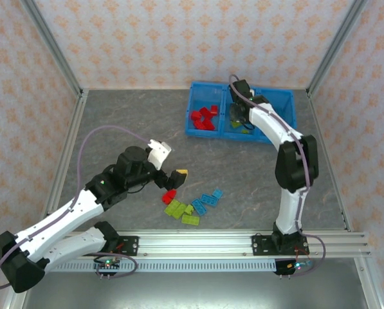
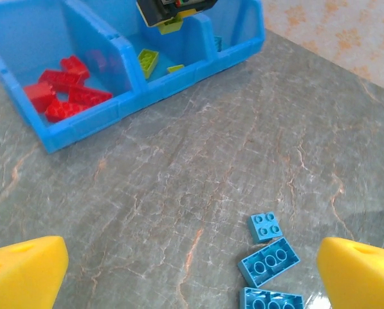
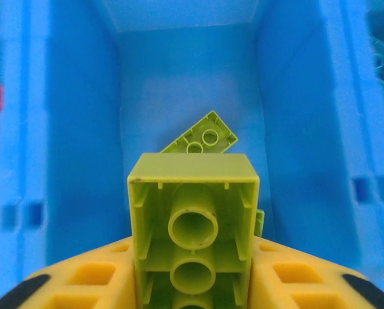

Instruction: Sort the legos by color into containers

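Right tool (image 3: 192,273) pinches lime green studded plastic brick (image 3: 193,187) by side walls; likely light, stiff, slick. Left tool (image 2: 192,277) spread, empty.

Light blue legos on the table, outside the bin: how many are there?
3 light blue legos: a small square one, a longer one below it, another cut by the left wrist view's bottom edge. More may be hidden.
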Controlling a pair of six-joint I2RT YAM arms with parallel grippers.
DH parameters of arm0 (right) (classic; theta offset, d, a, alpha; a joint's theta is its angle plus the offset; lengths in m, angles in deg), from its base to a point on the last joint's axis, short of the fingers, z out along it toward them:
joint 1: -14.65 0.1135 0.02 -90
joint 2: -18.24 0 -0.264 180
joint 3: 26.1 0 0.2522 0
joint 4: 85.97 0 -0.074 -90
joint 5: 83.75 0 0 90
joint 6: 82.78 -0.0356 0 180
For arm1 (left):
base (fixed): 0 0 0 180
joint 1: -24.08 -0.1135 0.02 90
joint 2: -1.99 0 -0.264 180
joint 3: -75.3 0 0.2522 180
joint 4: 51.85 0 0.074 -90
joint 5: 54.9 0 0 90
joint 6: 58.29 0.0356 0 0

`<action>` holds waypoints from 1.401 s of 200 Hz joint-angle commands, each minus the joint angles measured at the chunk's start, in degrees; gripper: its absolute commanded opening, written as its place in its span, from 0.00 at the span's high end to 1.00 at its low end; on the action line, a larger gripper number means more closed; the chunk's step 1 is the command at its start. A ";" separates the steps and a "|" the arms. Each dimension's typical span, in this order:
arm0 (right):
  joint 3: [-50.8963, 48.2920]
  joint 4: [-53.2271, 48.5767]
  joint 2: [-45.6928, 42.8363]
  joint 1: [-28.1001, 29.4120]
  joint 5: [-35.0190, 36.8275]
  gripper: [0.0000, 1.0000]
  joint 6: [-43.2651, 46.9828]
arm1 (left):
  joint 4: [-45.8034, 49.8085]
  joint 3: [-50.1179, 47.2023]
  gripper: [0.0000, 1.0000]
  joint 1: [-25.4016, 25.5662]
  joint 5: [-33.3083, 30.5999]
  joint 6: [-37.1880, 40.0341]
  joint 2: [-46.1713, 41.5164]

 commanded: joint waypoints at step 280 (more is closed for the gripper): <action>-41.50 -1.66 -17.96 32.06 -12.01 0.35 -56.26 | 2.52 -3.43 0.00 1.80 5.72 10.27 0.33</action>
